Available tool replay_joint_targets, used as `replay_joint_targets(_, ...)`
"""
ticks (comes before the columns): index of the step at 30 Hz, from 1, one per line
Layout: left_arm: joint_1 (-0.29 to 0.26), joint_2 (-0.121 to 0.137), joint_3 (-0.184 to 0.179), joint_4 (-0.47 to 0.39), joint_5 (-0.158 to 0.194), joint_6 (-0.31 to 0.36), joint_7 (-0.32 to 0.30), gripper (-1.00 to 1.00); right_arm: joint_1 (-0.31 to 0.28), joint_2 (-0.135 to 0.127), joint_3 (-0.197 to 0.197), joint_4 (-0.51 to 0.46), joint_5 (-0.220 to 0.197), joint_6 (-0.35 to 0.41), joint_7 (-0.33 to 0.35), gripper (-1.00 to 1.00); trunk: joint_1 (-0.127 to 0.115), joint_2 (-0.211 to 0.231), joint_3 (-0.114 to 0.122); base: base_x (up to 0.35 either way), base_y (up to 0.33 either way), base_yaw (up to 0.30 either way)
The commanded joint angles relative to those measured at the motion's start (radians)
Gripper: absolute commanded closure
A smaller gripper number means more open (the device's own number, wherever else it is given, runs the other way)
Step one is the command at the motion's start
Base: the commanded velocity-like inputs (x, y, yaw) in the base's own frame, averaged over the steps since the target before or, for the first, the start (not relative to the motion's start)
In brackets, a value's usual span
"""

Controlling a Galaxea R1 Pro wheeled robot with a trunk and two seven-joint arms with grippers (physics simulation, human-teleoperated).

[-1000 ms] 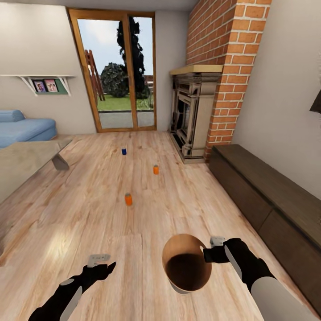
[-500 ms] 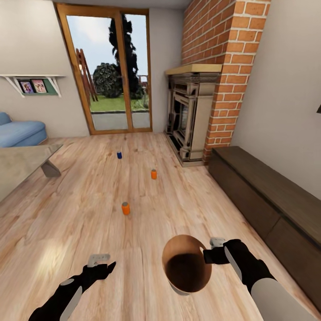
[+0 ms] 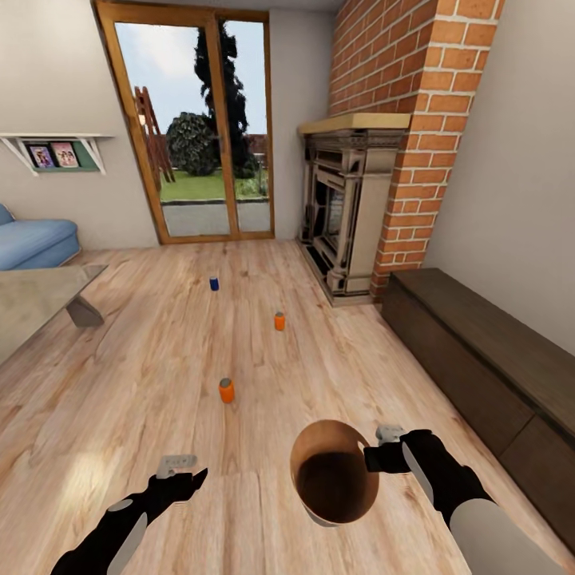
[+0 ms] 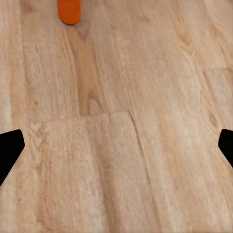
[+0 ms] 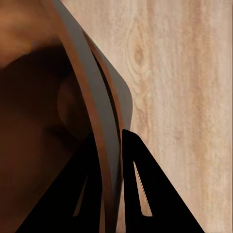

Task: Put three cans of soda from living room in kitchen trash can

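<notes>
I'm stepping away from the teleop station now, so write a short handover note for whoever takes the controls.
Right gripper: shut on the rim of the trash can, one finger inside the wall, one outside; the bin is carried, mouth open and empty.
Left gripper: open, holding nothing, low over the wood floor.
Cans: all three stand upright on the living room floor ahead: nearest orange can, second orange can further on towards the fireplace, dark blue can furthest, towards the glass doors.
Done: bin picked up and brought to the living room.
Left: pick up each can, drop it in, probably nearest first.
</notes>
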Motion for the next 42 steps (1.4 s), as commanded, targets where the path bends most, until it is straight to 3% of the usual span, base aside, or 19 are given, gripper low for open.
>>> replay_joint_targets(1, 0.000, 0.000, 0.000, 0.000, 0.000, 0.000, 0.000, -1.00, 0.000, 0.000, -0.001, 0.000, -0.021, 0.004, 0.007, 1.00, 0.000, 0.000, 0.000, 0.325, 0.009, 0.000)
replay_joint_targets(25, 0.000, 0.000, 0.000, 0.000, 0.000, 0.000, 0.000, -1.00, 0.001, 0.004, 0.000, 0.000, -0.021, 0.002, 0.007, 1.00, 0.000, 0.000, 0.000, 0.325, 0.001, 0.000)
replay_joint_targets(36, 0.000, 0.000, 0.000, 0.000, 0.000, 0.000, 0.000, -1.00, 0.009, 0.003, 0.000, 0.000, -0.022, -0.035, 0.005, 1.00, 0.000, 0.000, 0.000, 0.325, 0.052, -0.002)
replay_joint_targets(42, 0.000, 0.000, 0.000, 0.000, 0.000, -0.001, -0.001, -1.00, 0.009, 0.004, 0.000, 0.000, -0.023, -0.037, 0.005, 1.00, 0.000, 0.000, 0.000, 0.325, 0.128, -0.194)
